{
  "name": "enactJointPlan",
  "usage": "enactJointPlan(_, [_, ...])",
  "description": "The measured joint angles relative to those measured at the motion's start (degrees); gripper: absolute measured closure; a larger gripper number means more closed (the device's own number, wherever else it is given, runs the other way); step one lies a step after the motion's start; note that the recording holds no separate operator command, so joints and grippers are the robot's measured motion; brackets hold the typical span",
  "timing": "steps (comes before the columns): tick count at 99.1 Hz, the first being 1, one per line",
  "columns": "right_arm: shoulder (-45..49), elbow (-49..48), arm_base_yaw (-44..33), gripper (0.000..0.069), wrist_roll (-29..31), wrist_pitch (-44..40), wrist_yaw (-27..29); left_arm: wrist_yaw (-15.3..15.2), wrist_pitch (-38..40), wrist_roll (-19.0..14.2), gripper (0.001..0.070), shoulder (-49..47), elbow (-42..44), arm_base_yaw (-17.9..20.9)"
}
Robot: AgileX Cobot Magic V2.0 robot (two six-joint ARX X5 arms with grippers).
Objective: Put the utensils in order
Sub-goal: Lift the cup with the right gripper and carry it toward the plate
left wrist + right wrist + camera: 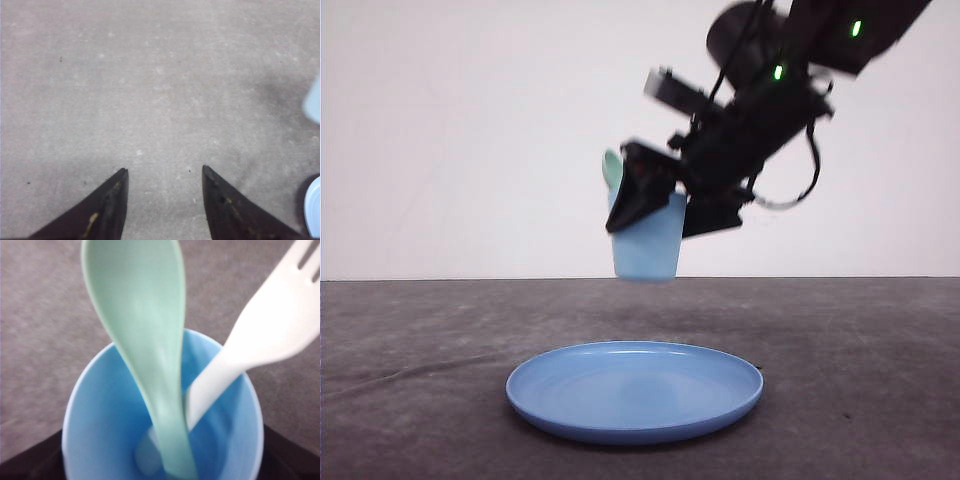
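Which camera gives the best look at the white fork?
The right wrist view: the fork shows large in its upper right, handle down in the blue cup beside the green spoon. In the front view the right gripper holding the cup hides it.

Plain white wall (470,130) behind – dark grey tabletop (420,330) (matte, speckled), even light.

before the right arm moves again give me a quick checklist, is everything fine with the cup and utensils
1. Right gripper grips the cup: ok.
2. Cup lifted off the table: ok, held above the plate.
3. Spoon handle-down in the cup: ok.
4. Fork handle-down in the cup: ok.
5. Cup upright: cannot tell, slight tilt possible.
6. Left gripper open, holding nothing: ok.
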Motion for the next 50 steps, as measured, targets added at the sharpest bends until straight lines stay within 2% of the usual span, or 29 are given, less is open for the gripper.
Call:
enactJointPlan(15, [-6.0, -2.3, 1.4, 0.0226, 0.0, -2.6, 0.3, 0.0, 0.0, 0.0, 0.0433, 0.0, 0.0, 0.0])
enactJointPlan(50, [-28.6, -19.1, 8.2, 0.0226, 0.0, -2.3, 7.3, 0.0, 0.0, 0.0, 0.0433, 0.0, 0.0, 0.0])
